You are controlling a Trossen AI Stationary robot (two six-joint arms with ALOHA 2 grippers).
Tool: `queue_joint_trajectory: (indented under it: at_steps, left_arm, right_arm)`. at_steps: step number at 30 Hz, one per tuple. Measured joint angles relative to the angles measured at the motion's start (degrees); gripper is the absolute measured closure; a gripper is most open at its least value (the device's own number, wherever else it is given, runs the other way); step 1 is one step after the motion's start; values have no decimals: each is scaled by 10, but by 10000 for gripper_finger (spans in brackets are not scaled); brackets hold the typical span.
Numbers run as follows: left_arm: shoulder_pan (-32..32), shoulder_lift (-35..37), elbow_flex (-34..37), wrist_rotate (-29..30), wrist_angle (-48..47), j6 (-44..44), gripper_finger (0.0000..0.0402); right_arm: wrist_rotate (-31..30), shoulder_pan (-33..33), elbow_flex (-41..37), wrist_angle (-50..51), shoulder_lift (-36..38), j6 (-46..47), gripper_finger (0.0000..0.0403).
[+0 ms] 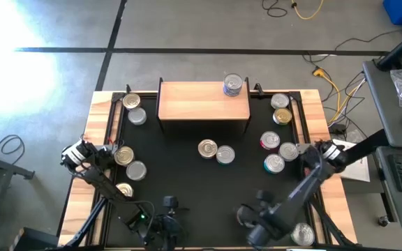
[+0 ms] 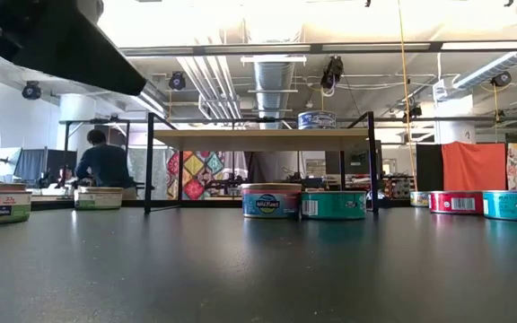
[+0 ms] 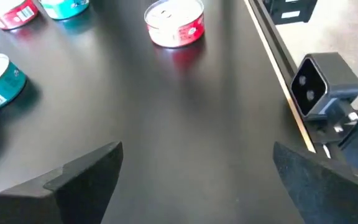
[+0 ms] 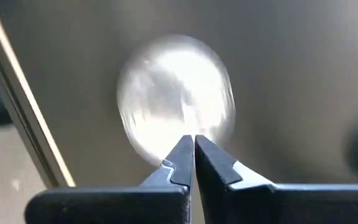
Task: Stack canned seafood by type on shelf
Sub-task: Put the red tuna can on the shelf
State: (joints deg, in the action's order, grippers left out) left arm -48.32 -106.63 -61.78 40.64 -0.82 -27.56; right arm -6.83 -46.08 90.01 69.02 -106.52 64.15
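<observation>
One silver-lidded can stands on the light-wood shelf; other tins lie scattered around the black table.

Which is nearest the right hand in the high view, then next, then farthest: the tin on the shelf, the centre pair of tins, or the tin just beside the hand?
From the right hand:
1. Silver-lidded tin beside it, right side of the table.
2. Centre pair of tins, mid-table before the shelf.
3. Tin on the shelf, at the back.

Shelf top bare but for one can upper right, two cans blocking frame centre, can clusters flanking left and right, open black tabletop lower centre.
</observation>
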Motion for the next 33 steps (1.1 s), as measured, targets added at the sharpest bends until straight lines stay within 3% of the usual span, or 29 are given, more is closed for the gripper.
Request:
queue_joint_trajectory:
  at_steps: [3,7,13,16,20,25,28,33]
  left_arm:
    - [-3,-1,5,20,3,-5,3]
    - [-3,-1,7,25,24,-7,3]
    - [-7,-1,13,65,25,8,3]
    - [-7,-1,13,62,25,11,3]
    - [-7,-1,16,37,18,-3,3]
    - [-7,-1,23,30,11,-19,3]
    - [-5,-1,31,41,16,-26,3]
    - [-3,-1,43,50,21,-46,3]
  right_arm:
    - [71,-31,-17,54,-2,53,394]
    - [121,-39,-81,-13,-4,72,394]
    - [86,15,-158,-296,-5,-39,394]
    - [39,50,-156,-376,-4,-133,394]
    - [6,68,-131,-352,-2,-186,394]
    - [32,49,-127,-210,-1,-117,394]
    - [5,42,-138,-148,-1,-78,394]
    - [-65,74,-145,-228,-1,-152,394]
